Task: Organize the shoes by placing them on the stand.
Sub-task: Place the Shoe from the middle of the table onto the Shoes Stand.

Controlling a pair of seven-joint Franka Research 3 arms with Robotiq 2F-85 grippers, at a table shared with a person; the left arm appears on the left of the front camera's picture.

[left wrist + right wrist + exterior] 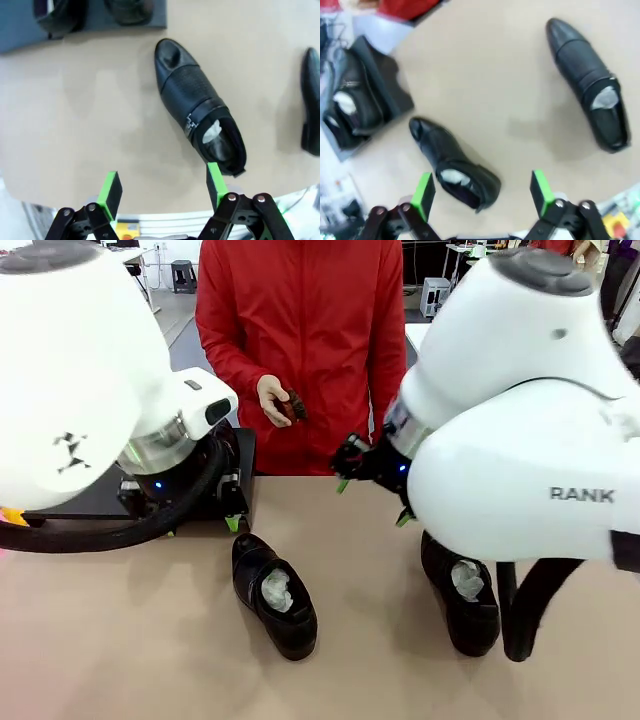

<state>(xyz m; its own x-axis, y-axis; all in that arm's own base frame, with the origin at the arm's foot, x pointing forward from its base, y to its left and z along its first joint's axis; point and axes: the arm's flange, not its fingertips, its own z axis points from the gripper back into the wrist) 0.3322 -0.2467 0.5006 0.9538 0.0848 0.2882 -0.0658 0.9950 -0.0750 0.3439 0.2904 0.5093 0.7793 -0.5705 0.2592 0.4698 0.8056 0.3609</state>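
Two glossy black shoes stuffed with white paper lie on the tan table: one in the middle (pixel 275 595) (pixel 197 107) (pixel 455 162), one to the right (pixel 460 590) (pixel 311 102) (pixel 587 82). The black stand (pixel 90 498) (pixel 100 22) (pixel 395 97) sits at the back left, partly hidden by my left arm. Two more shoes (pixel 127 9) (pixel 357 102) rest on the stand. My left gripper (pixel 232 510) (pixel 163 185) hangs open above the middle shoe's toe end, holding nothing. My right gripper (pixel 372 502) (pixel 482 192) is open and held over the table between the two loose shoes.
A person in a red jacket (pixel 300 320) stands at the far side, holding a small dark brown brush (pixel 292 406) in one hand. Bare tabletop (pixel 120 640) lies in front of the stand and between the shoes.
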